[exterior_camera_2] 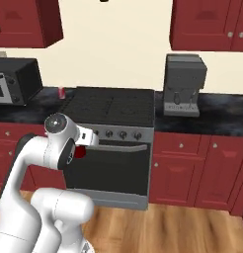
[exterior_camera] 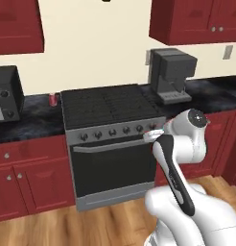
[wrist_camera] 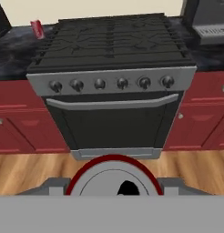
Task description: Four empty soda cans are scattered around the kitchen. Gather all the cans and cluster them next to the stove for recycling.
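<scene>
In the hand view my gripper (wrist_camera: 114,185) is shut on a red soda can (wrist_camera: 113,178), whose silver top with its dark opening faces the camera. The same held can (exterior_camera_2: 80,152) shows as a red patch under my hand (exterior_camera_2: 84,140), in front of the oven door's upper left. The stove (exterior_camera: 110,109) (exterior_camera_2: 113,106) (wrist_camera: 111,43) stands straight ahead, with a black grated top and a steel front. A second red soda can (exterior_camera: 53,99) (exterior_camera_2: 61,92) (wrist_camera: 37,29) stands upright on the black counter just left of the stove's back corner.
A black microwave (exterior_camera: 5,93) (exterior_camera_2: 15,81) sits on the counter to the left. A grey coffee machine (exterior_camera: 171,76) (exterior_camera_2: 184,85) stands right of the stove. Red cabinets (wrist_camera: 18,132) flank the oven door above the wooden floor (exterior_camera: 91,223).
</scene>
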### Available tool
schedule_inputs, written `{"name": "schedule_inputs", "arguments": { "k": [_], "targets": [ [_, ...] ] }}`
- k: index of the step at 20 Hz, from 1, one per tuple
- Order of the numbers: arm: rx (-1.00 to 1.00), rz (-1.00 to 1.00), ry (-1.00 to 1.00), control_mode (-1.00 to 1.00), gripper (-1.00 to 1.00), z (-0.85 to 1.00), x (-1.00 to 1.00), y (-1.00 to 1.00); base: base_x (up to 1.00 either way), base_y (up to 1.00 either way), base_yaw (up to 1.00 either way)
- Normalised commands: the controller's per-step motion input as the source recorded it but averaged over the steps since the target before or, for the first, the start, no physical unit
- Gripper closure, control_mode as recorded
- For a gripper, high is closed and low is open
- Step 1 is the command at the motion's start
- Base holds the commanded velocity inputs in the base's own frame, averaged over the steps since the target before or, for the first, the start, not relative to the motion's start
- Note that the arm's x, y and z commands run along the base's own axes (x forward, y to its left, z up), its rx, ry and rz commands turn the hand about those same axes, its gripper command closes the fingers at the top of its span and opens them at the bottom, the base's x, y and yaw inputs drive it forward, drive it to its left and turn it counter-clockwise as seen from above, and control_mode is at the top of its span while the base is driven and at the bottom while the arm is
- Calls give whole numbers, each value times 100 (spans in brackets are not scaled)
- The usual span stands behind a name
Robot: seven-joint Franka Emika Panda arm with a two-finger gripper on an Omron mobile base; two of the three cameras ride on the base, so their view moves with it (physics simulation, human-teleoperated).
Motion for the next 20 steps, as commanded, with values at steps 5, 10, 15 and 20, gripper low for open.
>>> {"name": "schedule_inputs", "arguments": {
  "k": [5,10,15,20],
  "targets": [
    [0,0,0,100,100,0,0,0,40,47,26],
    [0,0,0,100,100,0,0,0,53,36,22],
    [0,0,0,100,100,0,0,0,57,36,20],
    [0,0,0,100,100,0,0,0,52,42,17]
  ]
}}
